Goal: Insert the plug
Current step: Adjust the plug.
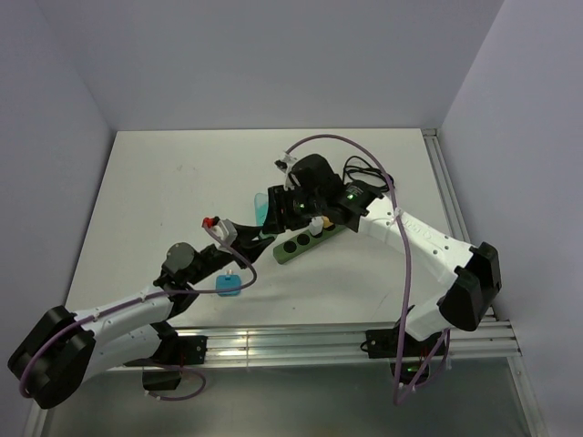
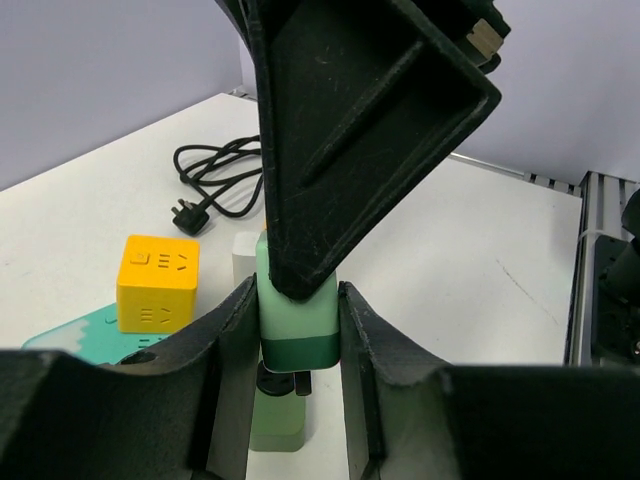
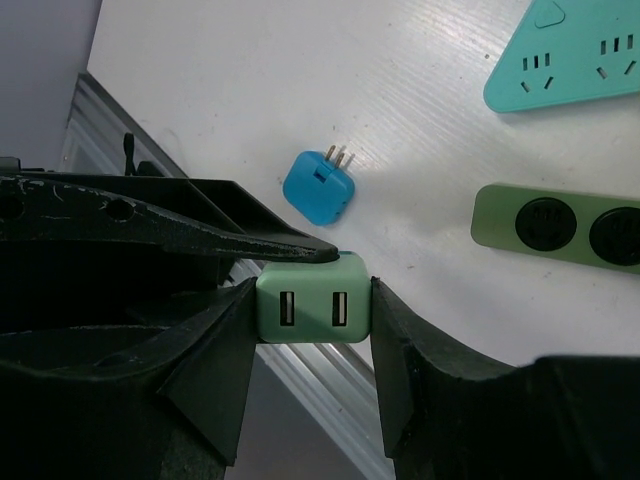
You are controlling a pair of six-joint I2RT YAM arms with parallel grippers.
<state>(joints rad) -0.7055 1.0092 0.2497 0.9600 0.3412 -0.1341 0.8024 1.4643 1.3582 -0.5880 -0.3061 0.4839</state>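
A pale green plug (image 3: 312, 310) with two USB slots sits between the fingers of my right gripper (image 3: 315, 312), which press on both its sides. My left gripper (image 2: 297, 318) also clamps the same plug (image 2: 297, 335) on its other two sides. Its finger (image 3: 200, 228) lies along the plug's top edge. The plug's prongs (image 2: 298, 381) point down and hang high above the green power strip (image 2: 275, 420), whose round sockets show in the right wrist view (image 3: 560, 228). In the top view both grippers meet above the strip (image 1: 305, 241).
A blue plug (image 3: 318, 187) (image 1: 228, 285) lies flat on the table, near the left arm. A teal power strip (image 3: 570, 55), a yellow cube socket (image 2: 157, 283), a white adapter (image 2: 245, 258) and a coiled black cable (image 2: 220, 180) lie beyond the green strip. An aluminium rail (image 1: 301, 344) runs along the near edge.
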